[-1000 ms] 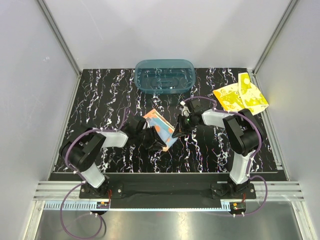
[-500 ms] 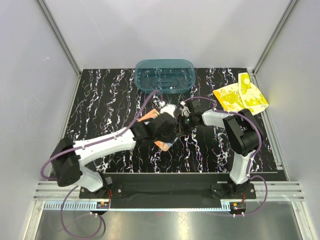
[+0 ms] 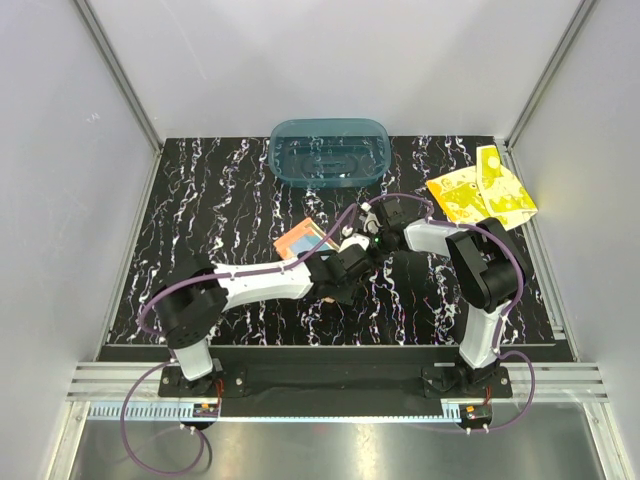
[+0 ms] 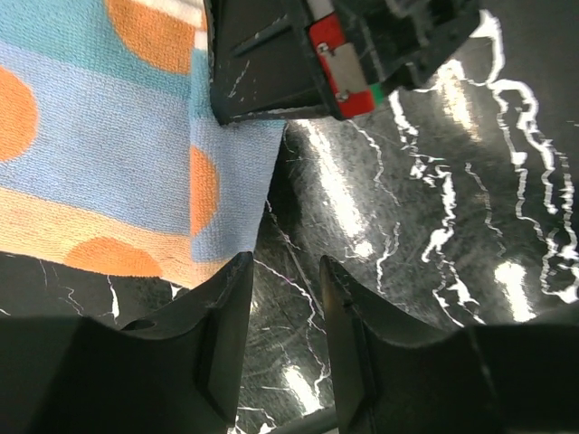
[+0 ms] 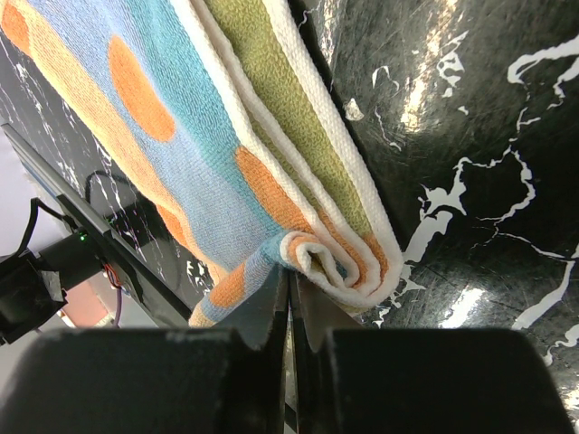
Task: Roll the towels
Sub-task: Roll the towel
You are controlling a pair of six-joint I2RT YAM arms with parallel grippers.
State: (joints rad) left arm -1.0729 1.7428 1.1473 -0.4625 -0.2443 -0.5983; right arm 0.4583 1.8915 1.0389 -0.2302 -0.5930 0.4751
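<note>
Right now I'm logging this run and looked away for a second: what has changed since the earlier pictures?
The left arm reached out over the dotted towel, then folded partly back; the left gripper now hangs open beside the towel's corner, holding nothing. Nothing was taken or let go. Unchanged: the right gripper shut on the towel's rolled edge, the yellow towel, the tub.

Overall light: bright, even, from overhead; enclosure walls washed pale.
Glare: white patches on the glossy marble tabletop [image 4: 434, 181] beyond the left jaws and to the right of the right jaws.
Shadows: soft, narrow, under the dotted towel [image 5: 181, 163] edge.
Focus: towel weave crisp; right fingers [image 5: 258, 344] dark, blurred.
</note>
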